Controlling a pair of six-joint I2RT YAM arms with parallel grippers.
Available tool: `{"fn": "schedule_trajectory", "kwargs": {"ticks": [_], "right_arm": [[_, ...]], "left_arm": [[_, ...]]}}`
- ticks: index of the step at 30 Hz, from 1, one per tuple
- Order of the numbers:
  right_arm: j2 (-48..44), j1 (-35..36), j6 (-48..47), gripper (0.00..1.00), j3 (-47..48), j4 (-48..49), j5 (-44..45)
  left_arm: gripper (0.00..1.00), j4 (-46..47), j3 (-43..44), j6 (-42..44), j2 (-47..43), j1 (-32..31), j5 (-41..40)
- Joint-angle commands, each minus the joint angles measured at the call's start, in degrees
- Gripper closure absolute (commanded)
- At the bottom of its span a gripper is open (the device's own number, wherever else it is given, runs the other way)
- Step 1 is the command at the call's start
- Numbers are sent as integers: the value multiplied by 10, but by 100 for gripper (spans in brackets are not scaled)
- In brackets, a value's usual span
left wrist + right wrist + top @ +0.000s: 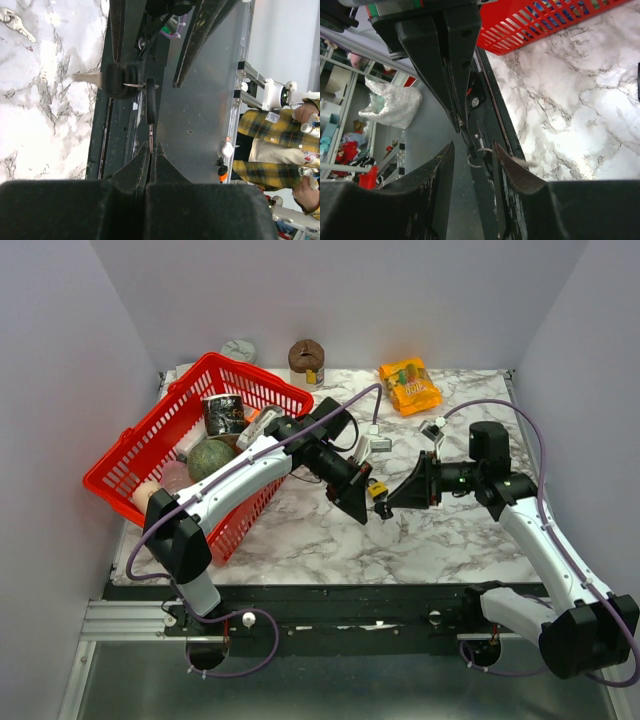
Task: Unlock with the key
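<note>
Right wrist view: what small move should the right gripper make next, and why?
Probably close on the second key. The left gripper is shut on the first key, and the ring with the second key hangs between the right gripper's fingers, which stand apart.

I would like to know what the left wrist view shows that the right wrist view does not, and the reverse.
Only the left wrist view: loose keys lying on the marble table, and a person in a yellow plaid shirt. Only the right wrist view: the red basket. Both: the left gripper shut on the key bunch, the right gripper open on either side of it, and the marble table.
</note>
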Motion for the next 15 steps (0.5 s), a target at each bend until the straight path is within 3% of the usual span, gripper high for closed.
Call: {"fn": "schedule_trajectory", "kwargs": {"ticks": [1, 11, 15], "right_arm": [[6, 5, -4, 57, 0, 7, -35], [27, 17, -13, 65, 13, -7, -46], [39, 19, -14, 79, 16, -8, -53]], "left_arm": [[100, 0, 21, 10, 3, 3, 28], [100, 0, 26, 10, 7, 3, 30], [100, 3, 31, 8, 12, 3, 29]]}}
